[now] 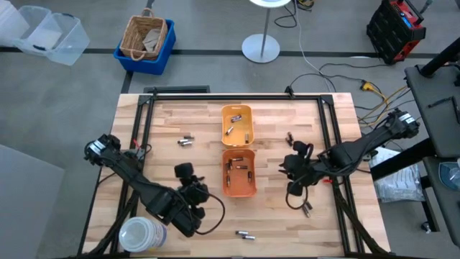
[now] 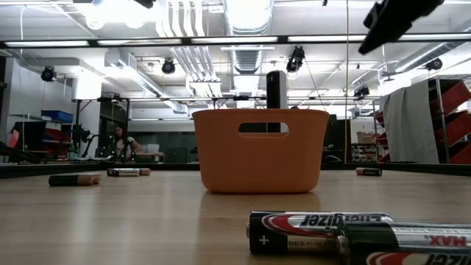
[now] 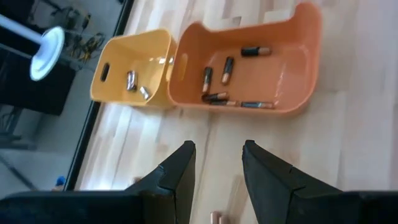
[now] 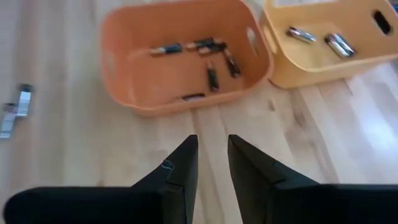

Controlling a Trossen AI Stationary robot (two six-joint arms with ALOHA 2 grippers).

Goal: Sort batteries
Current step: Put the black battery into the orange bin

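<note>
Two trays stand end to end mid-table: a yellow-orange tray [image 1: 236,124] farther off and an orange tray [image 1: 238,173] nearer, each with several batteries lying inside [image 3: 214,78] [image 4: 339,43]. Loose batteries lie on the wood: a pair at the left [image 1: 186,141], a pair at the near edge [image 1: 246,234] [image 2: 324,232], one right of the trays [image 1: 290,137] and one near the right [image 1: 305,208]. My left gripper [image 3: 217,163] hovers open, left of the orange tray; a battery end [image 3: 216,216] shows on the wood below its gap. My right gripper [image 4: 212,160] is narrowly open, right of that tray.
A white round container [image 1: 141,234] stands at the near left corner beside my left arm. Black frame rails [image 1: 215,96] border the tabletop. Bare wood lies between the trays and each gripper. A blue bin with a basket [image 1: 146,39] and a lamp base [image 1: 260,47] sit beyond the table.
</note>
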